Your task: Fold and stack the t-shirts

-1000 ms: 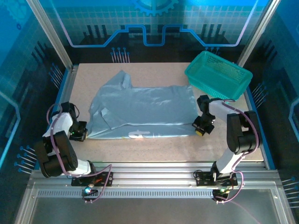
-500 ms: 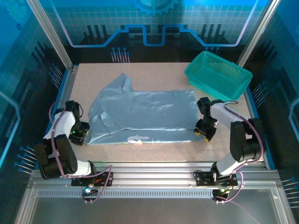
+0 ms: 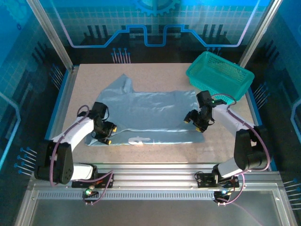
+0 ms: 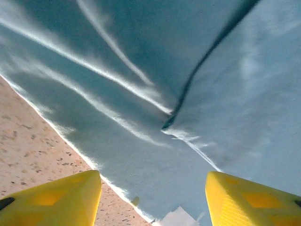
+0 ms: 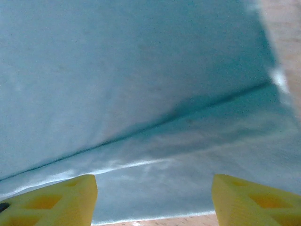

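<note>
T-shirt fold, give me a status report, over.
Left claw, right claw open, low over t-shirt at its side edges. It lies spread on table. Teal mesh basket far right, apart.

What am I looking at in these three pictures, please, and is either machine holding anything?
These are two robot arms bolted to the near edge of a table. The wide picture comes from a fixed camera above and behind them. The two close-ups come from cameras on the wrists; the yellow wedges at the bottom are each claw's own fingers. One pale grey-blue t-shirt lies spread on the table, with a teal basket at the far right corner. The left claw and right claw sit over the shirt's left and right ends, both open, so nothing is held yet.
</note>
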Robot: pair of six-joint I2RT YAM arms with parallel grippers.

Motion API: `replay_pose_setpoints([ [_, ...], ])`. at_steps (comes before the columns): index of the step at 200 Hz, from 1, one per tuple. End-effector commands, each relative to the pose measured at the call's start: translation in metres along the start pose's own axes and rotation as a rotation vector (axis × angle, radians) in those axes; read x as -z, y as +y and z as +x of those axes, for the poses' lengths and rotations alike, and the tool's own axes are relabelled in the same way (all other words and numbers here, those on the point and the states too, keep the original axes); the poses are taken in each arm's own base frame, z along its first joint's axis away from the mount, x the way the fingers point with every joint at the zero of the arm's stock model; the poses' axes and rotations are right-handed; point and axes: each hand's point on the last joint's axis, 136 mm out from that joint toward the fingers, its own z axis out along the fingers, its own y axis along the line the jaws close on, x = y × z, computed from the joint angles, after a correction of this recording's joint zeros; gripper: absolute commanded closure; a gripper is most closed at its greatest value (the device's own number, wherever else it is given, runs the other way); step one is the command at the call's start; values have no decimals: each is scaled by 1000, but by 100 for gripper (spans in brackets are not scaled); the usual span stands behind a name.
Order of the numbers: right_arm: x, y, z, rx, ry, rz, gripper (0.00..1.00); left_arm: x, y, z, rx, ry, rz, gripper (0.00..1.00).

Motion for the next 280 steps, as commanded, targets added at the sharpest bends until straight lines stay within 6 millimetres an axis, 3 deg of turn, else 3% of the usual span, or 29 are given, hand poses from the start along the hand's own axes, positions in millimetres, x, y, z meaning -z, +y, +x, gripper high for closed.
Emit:
replay_pose_setpoints([
  [1,-8,25,8,53,63,-126,33,-6,-24,0,6,13,55,45],
  [27,-7,25,10,41,63,-141,33,-17,-18,-7,-7,-11,12,53],
  [69,-6,24,11,42,61,-140,34,-12,-34,-17,-62,-66,20,69],
  [106,-7,24,10,38,62,-139,34,-8,-41,-21,-94,-84,-3,72],
  [124,-7,25,9,35,62,-137,35,-11,-43,-20,-111,-72,-9,83],
  [141,-6,27,8,39,58,-138,37,-12,-50,-18,-126,-57,17,100],
  [171,-1,28,3,40,38,-123,43,-2,-65,-16,-177,-63,32,100],
  [212,5,34,-11,49,3,-105,46,10,-107,-4,-343,-76,66,100],
  [249,2,44,-26,44,21,-79,46,-3,-145,13,-583,-43,-8,100],
  [280,2,43,-31,35,33,-44,46,-15,-163,16,-736,-57,-86,100],
])
